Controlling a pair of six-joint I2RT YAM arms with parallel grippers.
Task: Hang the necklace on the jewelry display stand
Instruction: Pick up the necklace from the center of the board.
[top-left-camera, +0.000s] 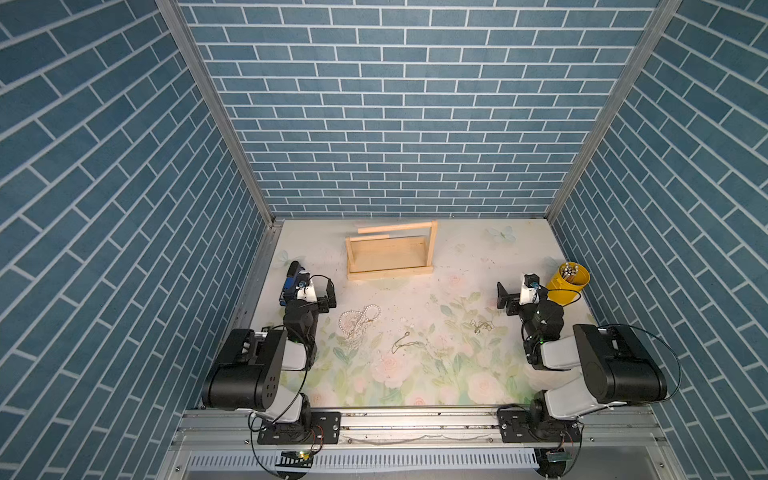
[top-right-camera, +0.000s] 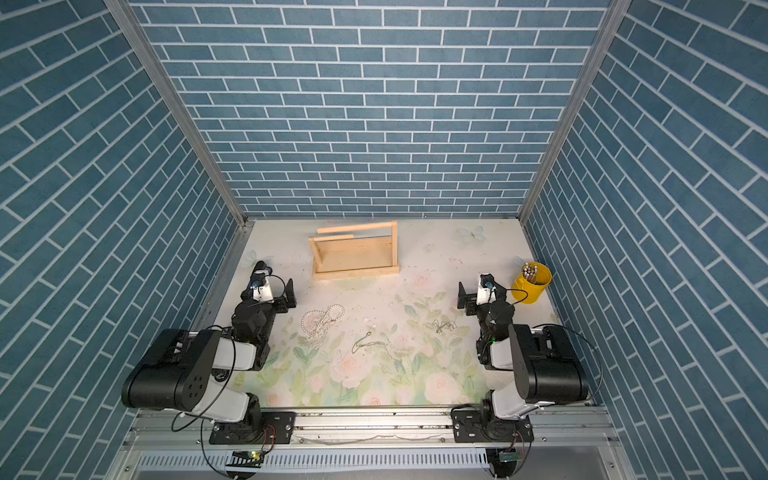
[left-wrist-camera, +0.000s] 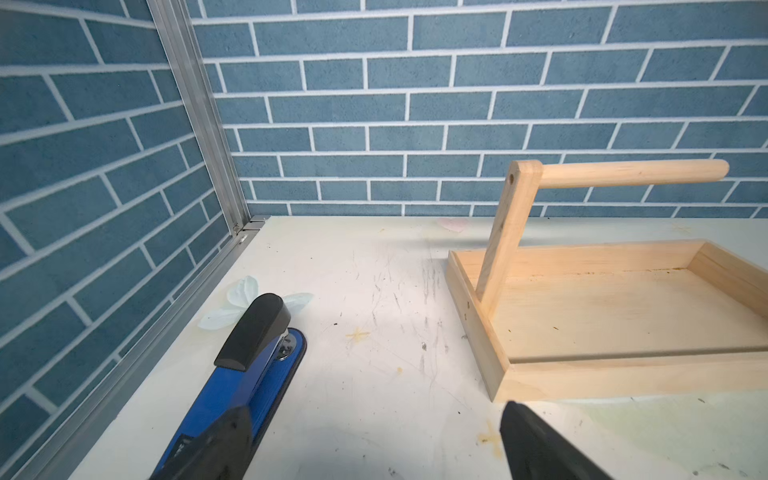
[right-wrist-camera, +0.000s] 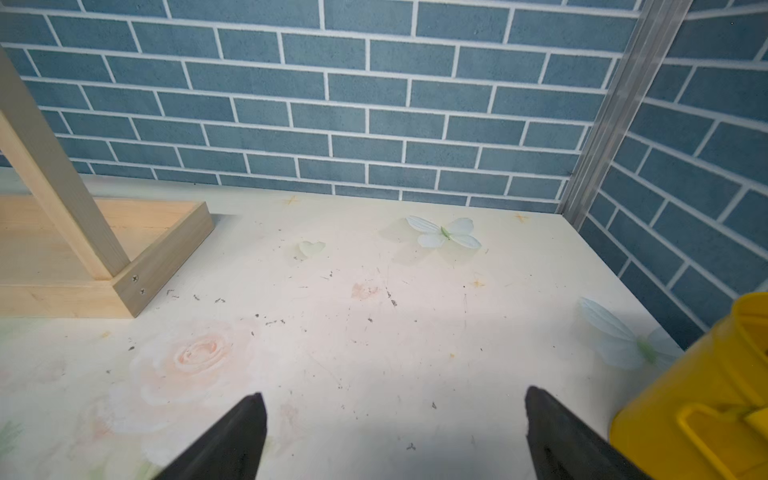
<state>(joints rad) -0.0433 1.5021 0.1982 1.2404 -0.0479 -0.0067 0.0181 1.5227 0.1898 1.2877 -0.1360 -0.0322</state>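
Lying near open left jaws, pearl necklace (top-left-camera: 360, 319), open right jaws well apart.

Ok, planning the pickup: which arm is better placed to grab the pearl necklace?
Left. The pearl necklace lies close to the open left gripper; the right gripper, also open, sits across the table by the yellow cup.
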